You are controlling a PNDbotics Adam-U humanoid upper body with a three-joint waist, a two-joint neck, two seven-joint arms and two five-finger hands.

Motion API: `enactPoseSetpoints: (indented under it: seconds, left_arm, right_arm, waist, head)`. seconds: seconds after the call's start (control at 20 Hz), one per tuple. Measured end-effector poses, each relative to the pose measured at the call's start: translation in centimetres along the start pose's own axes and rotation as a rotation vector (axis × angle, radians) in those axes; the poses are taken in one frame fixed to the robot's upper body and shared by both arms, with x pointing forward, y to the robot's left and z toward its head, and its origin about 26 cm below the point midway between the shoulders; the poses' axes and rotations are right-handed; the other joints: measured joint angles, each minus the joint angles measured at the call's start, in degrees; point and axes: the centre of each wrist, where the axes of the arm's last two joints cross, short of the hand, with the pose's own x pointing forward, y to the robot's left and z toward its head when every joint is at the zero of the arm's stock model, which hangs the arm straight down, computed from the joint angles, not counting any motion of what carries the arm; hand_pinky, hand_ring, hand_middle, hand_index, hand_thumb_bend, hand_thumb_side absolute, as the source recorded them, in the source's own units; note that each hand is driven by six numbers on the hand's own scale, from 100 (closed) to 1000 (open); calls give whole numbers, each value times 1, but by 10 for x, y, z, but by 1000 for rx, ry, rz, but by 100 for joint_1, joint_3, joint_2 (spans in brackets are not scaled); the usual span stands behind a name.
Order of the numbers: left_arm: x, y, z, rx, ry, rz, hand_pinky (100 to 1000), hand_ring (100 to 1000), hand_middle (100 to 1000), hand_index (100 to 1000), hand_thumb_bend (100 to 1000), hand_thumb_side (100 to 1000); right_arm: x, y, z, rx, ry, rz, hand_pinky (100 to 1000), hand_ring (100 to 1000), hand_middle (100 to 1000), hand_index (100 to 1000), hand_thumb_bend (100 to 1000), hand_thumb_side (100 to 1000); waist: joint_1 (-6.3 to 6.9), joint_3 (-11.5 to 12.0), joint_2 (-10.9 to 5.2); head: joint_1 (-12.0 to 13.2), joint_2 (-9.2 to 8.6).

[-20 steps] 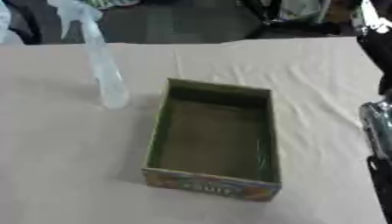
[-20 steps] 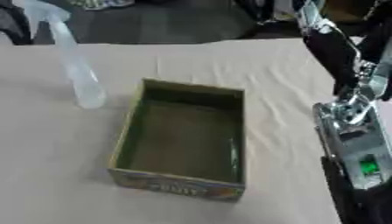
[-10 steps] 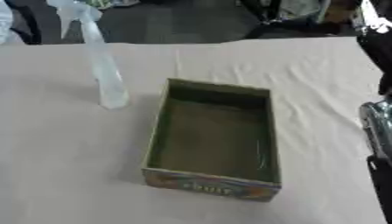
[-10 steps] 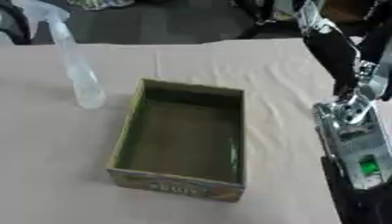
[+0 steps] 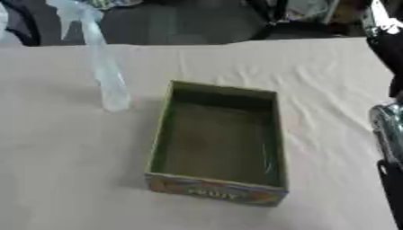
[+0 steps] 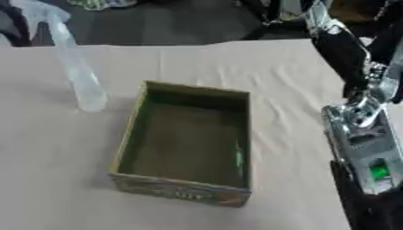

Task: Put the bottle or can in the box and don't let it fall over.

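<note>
A: What fills most of the view?

B: A table (image 5: 55,170) under a pale, creased cloth, running from the near edge to the dark clutter at the far side.

A: And on it?

B: Next in size is the right arm (image 6: 358,134), black and silver, coming down the right edge; a green light shows on its lower part. Only the arm shows, so I cannot tell how the right hand's fingers stand or whether it has hold of anything. The left hand shows in neither view.

A: The box?

B: An open cardboard box (image 5: 217,143) sits at the middle of the table, green inside, with a printed near wall. Nothing lies in it.

A: Where is the bottle?

B: The clear spray bottle (image 5: 106,74) stands upright on the cloth, just beside the box's far left corner and apart from it, its trigger head at the far edge.

A: Any change from a second ago?

B: None that I can see. Bottle, box and arm sit where they did.
</note>
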Motion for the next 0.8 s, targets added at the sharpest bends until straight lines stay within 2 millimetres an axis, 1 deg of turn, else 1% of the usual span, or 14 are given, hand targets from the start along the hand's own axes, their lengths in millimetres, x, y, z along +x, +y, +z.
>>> enactPoseSetpoints:
  seconds: [0.05, 0.1, 0.15, 0.2, 0.3, 0.4, 0.45, 0.6, 0.7, 0.8]
  left_arm:
    - [-1, -1, 1, -6, 42, 53, 100, 100, 312, 1000, 815, 1000]
    - [-2, -1, 1, -11, 84, 101, 100, 100, 260, 1000, 893, 1000]
    - [-3, -2, 2, -16, 126, 144, 100, 100, 217, 1000, 941, 1000]
    - [-5, -2, 3, -19, 169, 182, 100, 100, 207, 1000, 946, 1000]
    - [-8, -1, 3, -15, 253, 245, 100, 100, 186, 1000, 914, 1000]
    - [-11, 0, 4, 2, 333, 293, 100, 100, 179, 1000, 851, 1000]
    - [-12, 1, 4, 14, 370, 312, 100, 100, 176, 1000, 803, 1000]
    - [-15, 3, 4, 55, 468, 327, 100, 100, 171, 1000, 711, 1000]
    - [-18, 4, 4, 80, 532, 315, 100, 100, 172, 1000, 674, 1000]
    - [-21, 4, 3, 92, 581, 294, 100, 100, 174, 1000, 661, 1000]
  right_arm:
    - [0, 0, 0, 0, 0, 0, 824, 602, 791, 800, 688, 186]
    - [0, 0, 0, 0, 0, 0, 824, 602, 791, 800, 688, 185]
    - [0, 0, 0, 0, 0, 0, 824, 602, 791, 800, 688, 185]
    - [0, 0, 0, 0, 0, 0, 824, 602, 791, 800, 688, 185]
    - [0, 0, 0, 0, 0, 0, 824, 602, 791, 800, 688, 185]
    - [0, 0, 0, 0, 0, 0, 824, 602, 791, 800, 688, 184]
    - [0, 0, 0, 0, 0, 0, 825, 601, 792, 800, 687, 184]
    - [0, 0, 0, 0, 0, 0, 825, 601, 792, 800, 687, 184]
    - [0, 0, 0, -2, 1, 1, 825, 601, 792, 800, 687, 184]
    - [0, 0, 0, -3, 3, 2, 826, 601, 792, 800, 687, 183]
  waist:
    - [0, -2, 0]
    - [0, -2, 0]
    - [0, -2, 0]
    - [0, -3, 0]
    - [0, -4, 0]
    - [0, -5, 0]
    - [0, -5, 0]
    - [1, -27, 1]
    - [5, -51, 4]
    - [7, -69, 9]
  head:
    - [2, -2]
    - [6, -3]
    - [12, -3]
    - [14, -4]
    - [16, -4]
    - [21, -4]
    - [23, -4]
    - [36, -5]
    - [40, -5]
    - [40, -5]
